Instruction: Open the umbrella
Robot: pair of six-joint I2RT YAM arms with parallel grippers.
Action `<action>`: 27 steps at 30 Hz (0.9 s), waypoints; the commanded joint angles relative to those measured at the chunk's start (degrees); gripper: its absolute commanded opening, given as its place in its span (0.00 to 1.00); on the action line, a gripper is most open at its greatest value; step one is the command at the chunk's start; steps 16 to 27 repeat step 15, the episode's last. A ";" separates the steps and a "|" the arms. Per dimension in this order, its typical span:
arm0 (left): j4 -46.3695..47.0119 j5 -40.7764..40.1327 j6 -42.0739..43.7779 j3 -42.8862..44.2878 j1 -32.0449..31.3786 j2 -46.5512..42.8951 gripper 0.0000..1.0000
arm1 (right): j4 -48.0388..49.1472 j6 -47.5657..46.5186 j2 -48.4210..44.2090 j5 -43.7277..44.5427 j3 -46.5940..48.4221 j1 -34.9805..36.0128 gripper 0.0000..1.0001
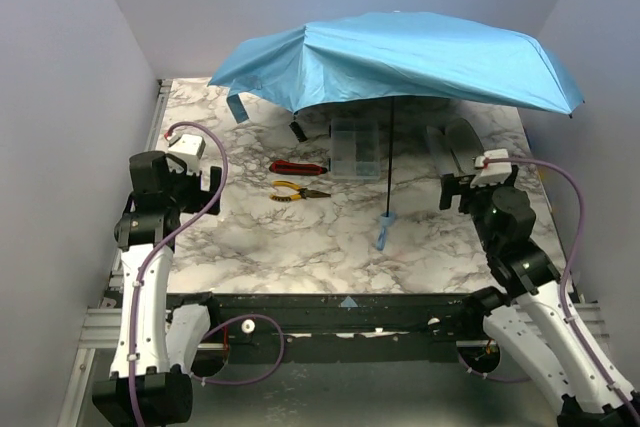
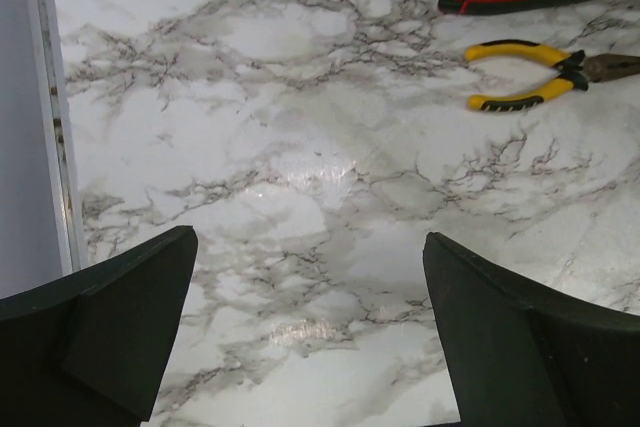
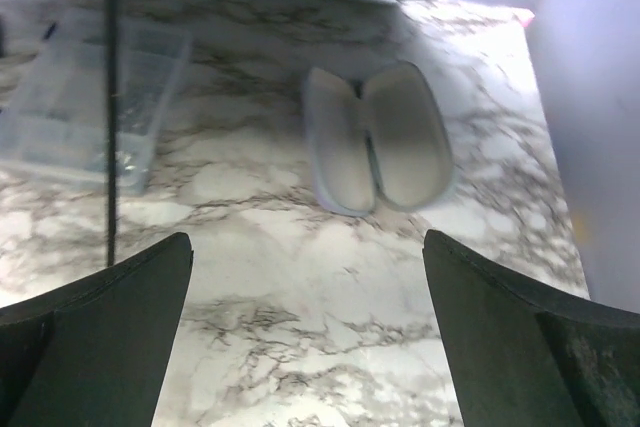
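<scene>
**Left claw and right claw spread; umbrella open**

Both claws are held wide apart, with nothing pinched between them. The umbrella lies on its side on the desk, its canopy fully spread, its shaft slanting down towards the front and its handle down on the marble. The opening is judged done. Any retreat should be made slowly and kept well clear of the shaft, so that the umbrella is not knocked.

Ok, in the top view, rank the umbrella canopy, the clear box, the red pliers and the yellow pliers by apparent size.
1. umbrella canopy, by far the largest, though raised nearer the camera.
2. clear box.
3. red pliers and yellow pliers: they look about alike, so not ranked.
</scene>
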 commanded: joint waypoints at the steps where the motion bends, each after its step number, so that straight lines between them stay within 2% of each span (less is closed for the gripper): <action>1: -4.55 -5.03 -1.16 2.24 0.39 0.95 0.98 | -4.21 6.60 -1.42 0.58 1.91 -6.36 1.00; 7: -1.45 -5.05 0.68 2.48 0.36 3.51 0.98 | -5.06 10.32 0.69 -6.32 3.02 -12.70 1.00; 10: 3.22 -4.56 2.75 1.67 0.37 5.51 0.98 | -4.50 7.48 0.78 -7.26 2.55 -12.87 1.00; 15: 5.58 -0.80 4.50 4.24 0.38 9.29 0.98 | -6.53 1.79 2.22 -7.30 3.58 -13.40 1.00; 27: 5.58 -0.80 4.50 4.24 0.38 9.29 0.98 | -6.53 1.79 2.22 -7.30 3.58 -13.40 1.00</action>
